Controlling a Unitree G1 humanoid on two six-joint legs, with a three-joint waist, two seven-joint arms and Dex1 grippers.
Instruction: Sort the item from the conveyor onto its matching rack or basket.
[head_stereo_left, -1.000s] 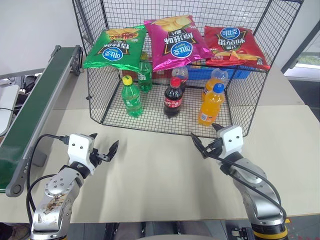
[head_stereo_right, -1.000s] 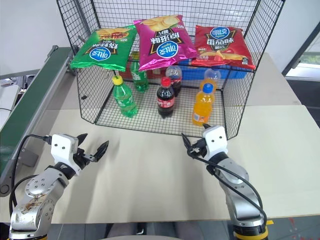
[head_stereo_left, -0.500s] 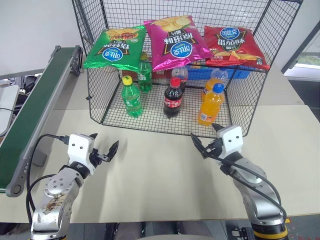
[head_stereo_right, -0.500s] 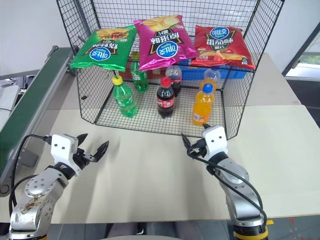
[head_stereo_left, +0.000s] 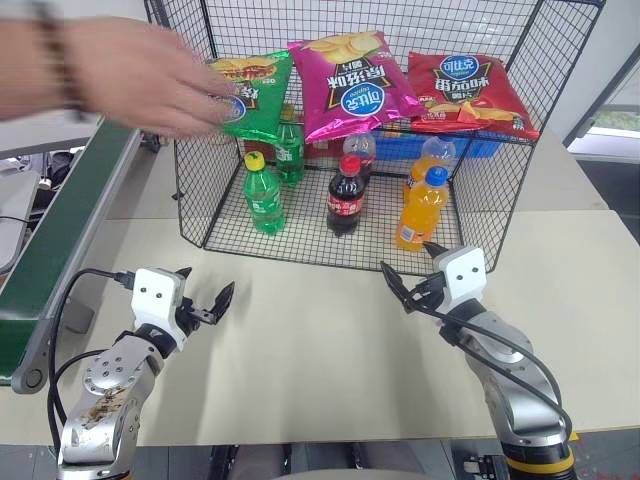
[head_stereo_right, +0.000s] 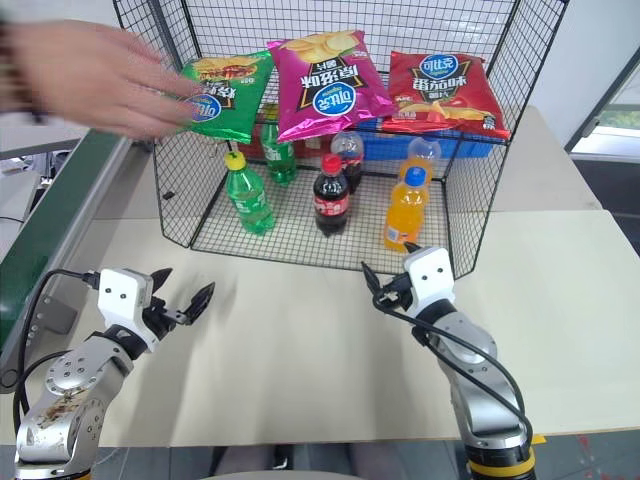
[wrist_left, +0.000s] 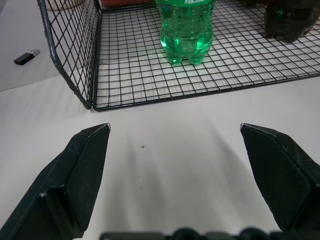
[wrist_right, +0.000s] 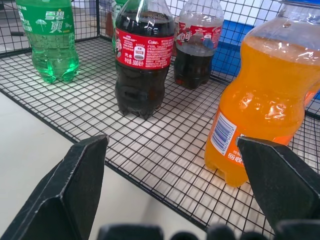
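From the head cameras: a person's hand (head_stereo_left: 130, 75) reaches across the top of the black wire rack (head_stereo_left: 500, 190), over the green chip bag (head_stereo_left: 245, 100), while both tools wait low over the worktop (head_stereo_left: 320, 350). The left tool (head_stereo_left: 205, 300) and right tool (head_stereo_left: 408, 283) stand spread wide, gripping nothing. Any reach toward the rack now risks striking that hand; the conveyor (head_stereo_left: 45, 250) shows no item on its visible belt, so a grab there would likely close on air. The magenta-pink chip bag (head_stereo_left: 352, 85) already lies on the rack's upper tier between the green bag and the red chip bag (head_stereo_left: 468, 92), glossy foil with a round blue logo, white lettering and pictured yellow chips, printed side up.

Left wrist camera: black fingers (wrist_left: 75, 180) splayed over bare worktop, the green bottle (wrist_left: 184, 27) beyond the rack's rim.

Right wrist camera: fingers (wrist_right: 75, 185) splayed before the cola bottle (wrist_right: 144, 60) and orange bottle (wrist_right: 265, 105); a forward push could topple them through the mesh.
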